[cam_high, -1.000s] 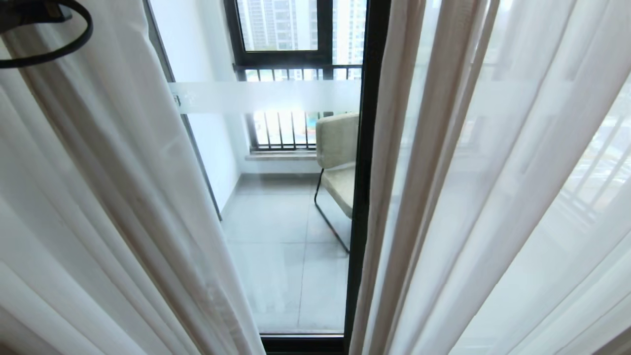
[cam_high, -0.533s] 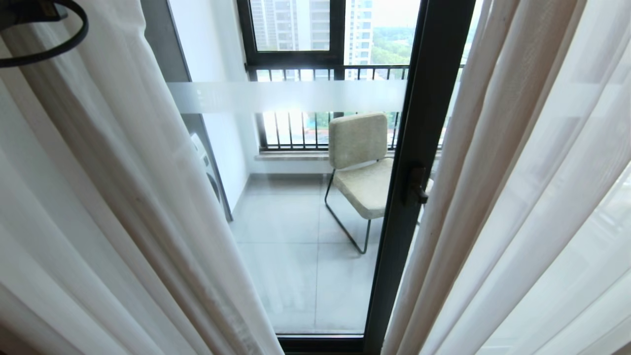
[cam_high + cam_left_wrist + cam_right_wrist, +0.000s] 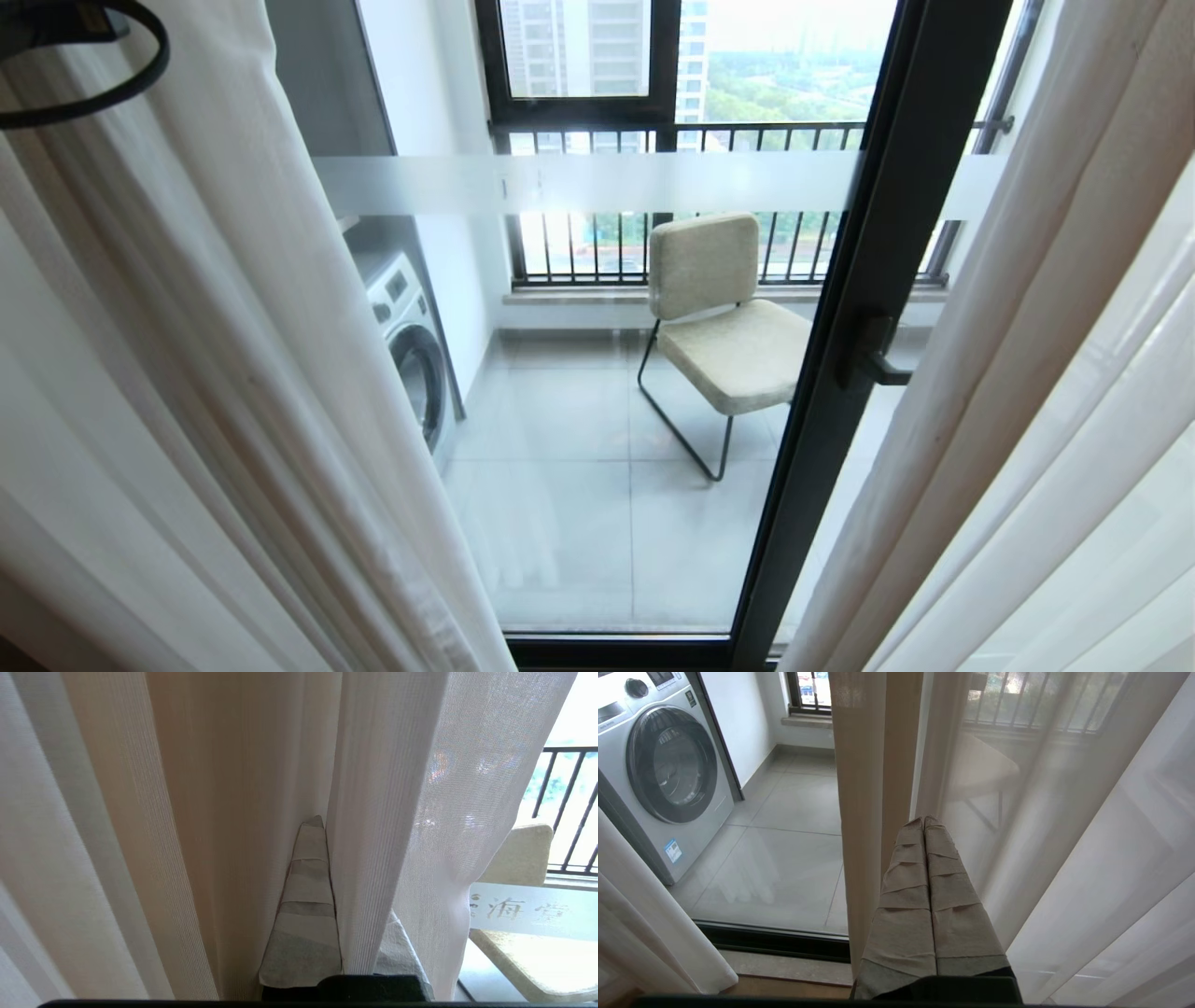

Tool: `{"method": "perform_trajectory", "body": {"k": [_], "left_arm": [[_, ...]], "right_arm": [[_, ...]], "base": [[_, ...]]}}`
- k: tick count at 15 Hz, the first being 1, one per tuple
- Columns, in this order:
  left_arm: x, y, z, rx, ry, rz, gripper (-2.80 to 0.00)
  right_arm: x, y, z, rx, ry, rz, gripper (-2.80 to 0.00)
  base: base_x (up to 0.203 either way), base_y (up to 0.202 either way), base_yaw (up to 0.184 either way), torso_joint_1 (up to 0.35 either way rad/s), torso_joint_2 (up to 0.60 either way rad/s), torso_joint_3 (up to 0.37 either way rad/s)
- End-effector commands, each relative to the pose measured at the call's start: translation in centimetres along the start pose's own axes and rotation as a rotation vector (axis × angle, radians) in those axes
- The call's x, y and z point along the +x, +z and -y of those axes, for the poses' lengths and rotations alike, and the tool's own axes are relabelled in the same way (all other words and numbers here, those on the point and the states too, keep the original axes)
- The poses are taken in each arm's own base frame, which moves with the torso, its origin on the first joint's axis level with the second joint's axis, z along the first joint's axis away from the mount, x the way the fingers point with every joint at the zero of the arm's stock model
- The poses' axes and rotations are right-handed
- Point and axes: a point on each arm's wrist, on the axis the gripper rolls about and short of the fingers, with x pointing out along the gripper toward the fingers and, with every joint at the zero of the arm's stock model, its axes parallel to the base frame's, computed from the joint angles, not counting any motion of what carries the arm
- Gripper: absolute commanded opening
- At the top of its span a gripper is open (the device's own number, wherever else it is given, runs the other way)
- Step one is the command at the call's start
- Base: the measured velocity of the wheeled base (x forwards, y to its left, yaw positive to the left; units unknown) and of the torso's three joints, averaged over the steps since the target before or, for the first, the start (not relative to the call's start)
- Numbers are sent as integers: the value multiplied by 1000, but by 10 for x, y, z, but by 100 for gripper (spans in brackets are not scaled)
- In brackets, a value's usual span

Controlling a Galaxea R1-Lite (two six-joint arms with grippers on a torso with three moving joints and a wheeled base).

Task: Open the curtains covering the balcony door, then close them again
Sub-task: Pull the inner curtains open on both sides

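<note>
My left pincer is clamped on a fold of the curtains; my right pincer, pressed together, touches their edge.

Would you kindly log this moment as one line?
curtains: parted | balcony door: shut, showing | left pincer: shut on curtains | right pincer: shut, empty

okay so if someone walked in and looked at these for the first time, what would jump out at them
First, the white sheer curtains hanging at both sides of the head view, parted to bare the black-framed balcony door between them. Through the glass, a beige chair stands mid-balcony before the railed window, with a washing machine against the left wall. In the left wrist view, the left claw is shut on a fold of curtain.
</note>
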Motion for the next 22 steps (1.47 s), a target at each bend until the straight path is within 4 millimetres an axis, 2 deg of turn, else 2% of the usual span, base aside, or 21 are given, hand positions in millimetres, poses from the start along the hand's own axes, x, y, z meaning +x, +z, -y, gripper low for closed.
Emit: {"method": "perform_trajectory", "body": {"k": [1, 22], "left_arm": [[0, 1, 0, 0, 5, 4, -280], [0, 1, -5, 2, 25, 7, -280]], "right_arm": [[0, 0, 0, -1, 1, 1, -280], [0, 0, 0, -1, 1, 1, -280]], "base": [[0, 193, 1, 2, 2, 2], [0, 193, 1, 3, 3, 3]]}}
